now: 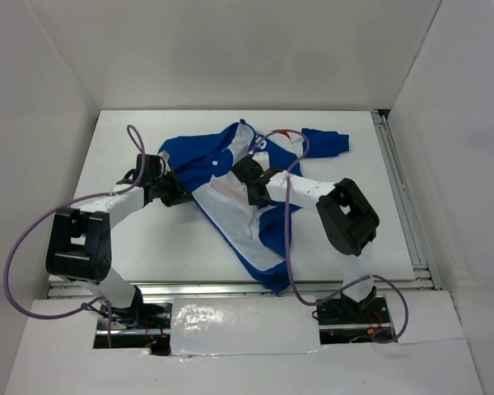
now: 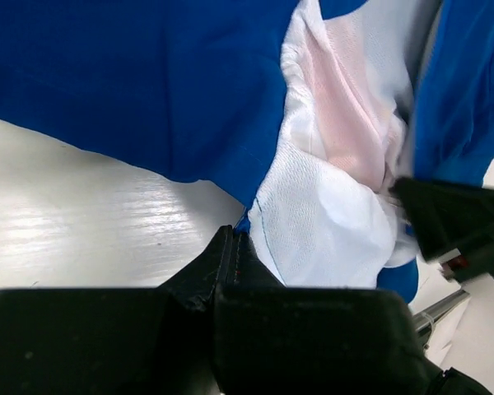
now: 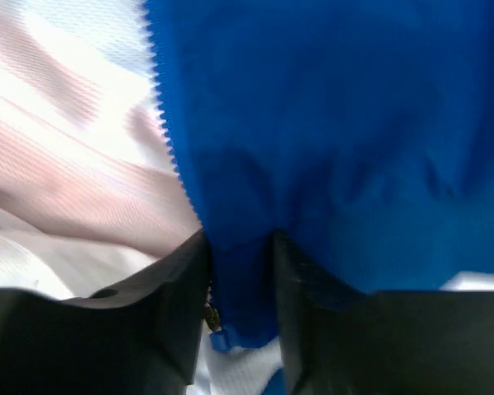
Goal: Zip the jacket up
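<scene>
Your royal-blue hooded fabric jacket (image 1: 230,206) lies spread open on the white table (image 1: 140,247), white lining upward, one blue sleeve stretched toward the far right.

Your left gripper (image 2: 235,243) sits at the garment's left edge. Its fingers are pressed fully together on the blue hem where it meets the lining.

Your right gripper (image 3: 240,280) is over the jacket's middle. Its fingers stand partly apart, and a fold of blue cloth fills the gap, beside the blue zipper teeth (image 3: 169,132) and a small brass-coloured metal piece (image 3: 212,317). Whether it grips firmly cannot be told.
</scene>
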Action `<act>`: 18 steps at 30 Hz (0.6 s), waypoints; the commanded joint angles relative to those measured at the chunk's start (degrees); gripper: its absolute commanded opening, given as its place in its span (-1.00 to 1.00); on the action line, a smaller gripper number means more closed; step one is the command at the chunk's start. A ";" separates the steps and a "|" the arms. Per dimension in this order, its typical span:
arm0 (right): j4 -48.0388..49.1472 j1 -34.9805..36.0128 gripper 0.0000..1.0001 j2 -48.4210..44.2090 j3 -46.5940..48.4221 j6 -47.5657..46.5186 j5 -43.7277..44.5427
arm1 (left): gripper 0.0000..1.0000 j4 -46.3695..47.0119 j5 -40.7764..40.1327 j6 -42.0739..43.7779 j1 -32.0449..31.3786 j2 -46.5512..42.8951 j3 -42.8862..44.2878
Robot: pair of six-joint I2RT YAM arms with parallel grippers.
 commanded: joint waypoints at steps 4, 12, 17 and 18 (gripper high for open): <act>1.37 -0.98 -0.70 -15.67 -8.49 6.49 11.38 | -1.00 0.68 -0.17 -0.23 2.30 -1.29 -1.80; 0.06 -1.07 -1.00 -35.16 -20.18 9.39 17.19 | -1.00 -1.26 -0.61 -0.93 3.80 -2.25 -2.33; -4.69 -0.89 -1.00 -44.41 -27.64 10.01 15.70 | -1.00 -3.10 -1.84 -1.11 4.68 -3.31 -0.31; -5.13 -0.89 -1.00 -46.16 -28.88 10.27 14.74 | -1.00 -3.63 -2.28 -1.02 5.20 -3.57 0.48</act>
